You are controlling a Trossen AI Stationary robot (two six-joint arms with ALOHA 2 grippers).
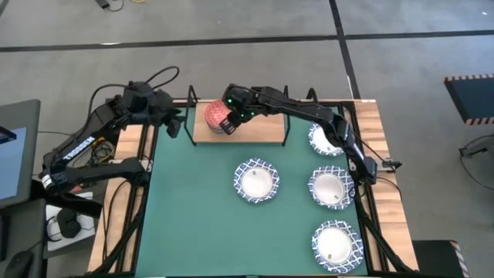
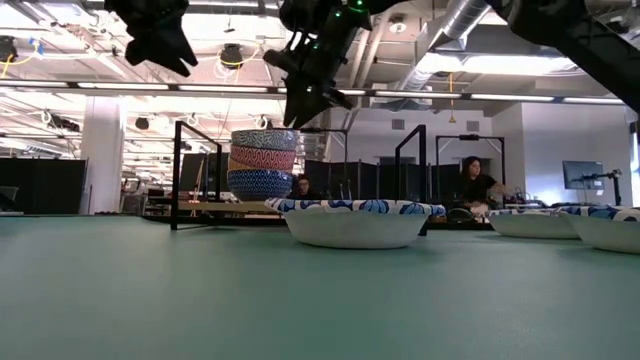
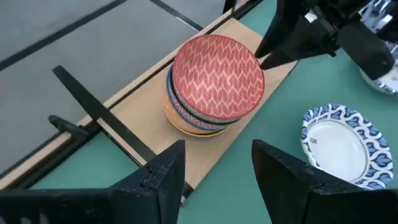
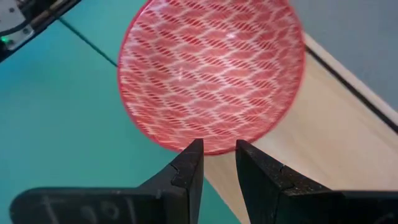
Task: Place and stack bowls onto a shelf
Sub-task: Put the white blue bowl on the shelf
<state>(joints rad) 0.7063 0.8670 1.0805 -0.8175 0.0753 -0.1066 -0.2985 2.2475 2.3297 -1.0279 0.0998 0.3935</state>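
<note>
A stack of small bowls (image 1: 215, 116) with the red bowl (image 3: 216, 76) on top stands on the left end of the shelf (image 1: 255, 130), a light-wood plank. My right gripper (image 4: 218, 149) hovers at the red bowl's near rim, its fingers a narrow gap apart. In the low view it (image 2: 297, 112) hangs just above the stack (image 2: 263, 165). My left gripper (image 3: 217, 168) is open and raised off the shelf's left end (image 1: 174, 123). Several white bowls with blue rims rest on the green mat (image 1: 193, 216): one in the middle (image 1: 256, 181), the others along its right side (image 1: 330, 188).
The shelf's black wire end frames (image 2: 180, 175) (image 1: 287, 127) stand at both ends of the plank, and bare plank (image 3: 264, 93) lies to the right of the stack. People sit in the room beyond the table (image 2: 470, 185). Cables hang off the table's left edge (image 1: 69, 224).
</note>
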